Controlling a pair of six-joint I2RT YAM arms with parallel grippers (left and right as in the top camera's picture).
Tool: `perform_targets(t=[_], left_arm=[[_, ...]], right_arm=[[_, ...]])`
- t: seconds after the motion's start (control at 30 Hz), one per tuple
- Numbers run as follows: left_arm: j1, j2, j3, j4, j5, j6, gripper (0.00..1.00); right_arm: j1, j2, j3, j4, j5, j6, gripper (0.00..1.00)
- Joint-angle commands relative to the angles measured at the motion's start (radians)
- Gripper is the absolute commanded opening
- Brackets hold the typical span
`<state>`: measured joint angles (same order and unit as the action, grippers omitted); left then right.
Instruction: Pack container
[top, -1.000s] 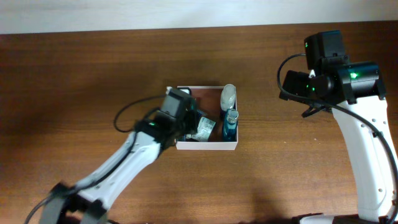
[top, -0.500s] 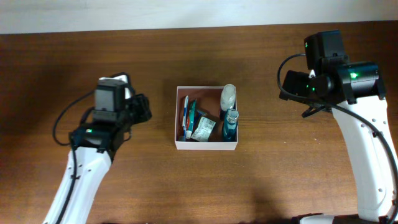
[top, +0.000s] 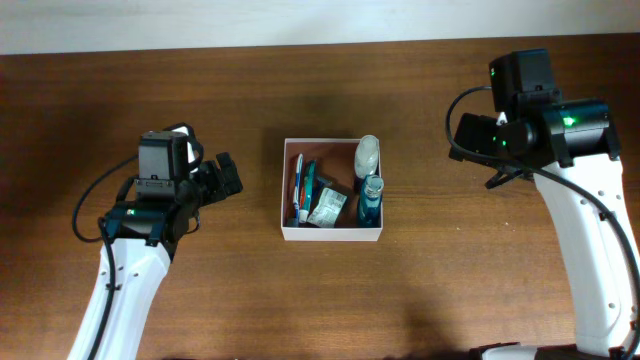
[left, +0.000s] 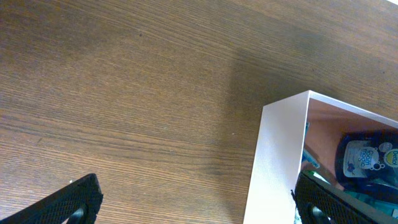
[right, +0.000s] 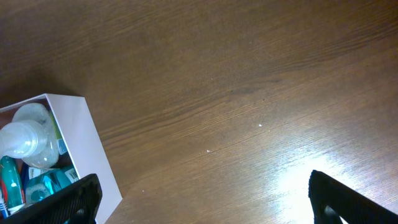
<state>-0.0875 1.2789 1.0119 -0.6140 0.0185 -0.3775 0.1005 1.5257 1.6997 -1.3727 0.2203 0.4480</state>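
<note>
1. Underneath, a brown wood-grain bench (top: 120, 90), filling nearly the whole overhead view.
2. At either side, a white-and-black left arm (top: 120, 290) and right arm (top: 590, 250), coming in from the lower edge of the overhead view and well apart from each other.
3. Mid-bench, between the arms, the container (top: 331, 236): square, shallow, open on top, with thin white walls and a reddish-brown inside. Flat on the bench, touched by neither arm.
4. Left fingers (top: 228, 180): spread wide and holding nothing, near the container's left wall but apart from it. In the left wrist view, one dark tip in each bottom corner, with the container's white corner ahead.
5. Right fingers (right: 348, 199): likewise spread and empty, well off to the container's right, with only a corner of it at the left edge of the right wrist view.
6. Inside, by the right wall: a clear bottle (top: 367, 152) with a pale cap at the far corner, and a blue bottle (top: 370, 200) just nearer.
7. Along the left wall: slim tubes (top: 303, 185), red, blue and white, lying lengthwise; exact kind unclear.
8. Smallest, a pale sachet (top: 327, 207) near the middle.
</note>
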Motion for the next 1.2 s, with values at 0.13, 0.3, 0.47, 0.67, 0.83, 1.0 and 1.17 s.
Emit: perform_targets(t=[0.13,0.3,0.47,0.67,0.83,1.0,1.17], left_arm=[[0.003,-0.015,0.012,-0.002,0.0,0.016,1.0],[0.003,-0.015,0.012,-0.002,0.0,0.016,0.99],[0.003,-0.015,0.012,-0.002,0.0,0.016,0.99],[0.003,-0.015,0.012,-0.002,0.0,0.016,0.99],[0.003,-0.015,0.012,-0.002,0.0,0.016,0.99],[0.003,-0.015,0.012,-0.002,0.0,0.016,0.99],[0.003,-0.015,0.012,-0.002,0.0,0.015,0.99]], right_arm=[[-0.003,0.003,0.013,0.0,0.009,0.001,0.98],[-0.003,0.003,0.013,0.0,0.009,0.001,0.98],[-0.002,0.008,0.011,0.0,0.009,0.001,0.98],[0.023,-0.111,0.011,0.0,0.009,0.001,0.98],[0.045,-0.286,0.011,0.0,0.011,0.001,0.98],[0.044,-0.495,-0.022,0.001,-0.081,0.002,0.98],[0.044,-0.752,-0.142,0.05,-0.132,0.005,0.98]])
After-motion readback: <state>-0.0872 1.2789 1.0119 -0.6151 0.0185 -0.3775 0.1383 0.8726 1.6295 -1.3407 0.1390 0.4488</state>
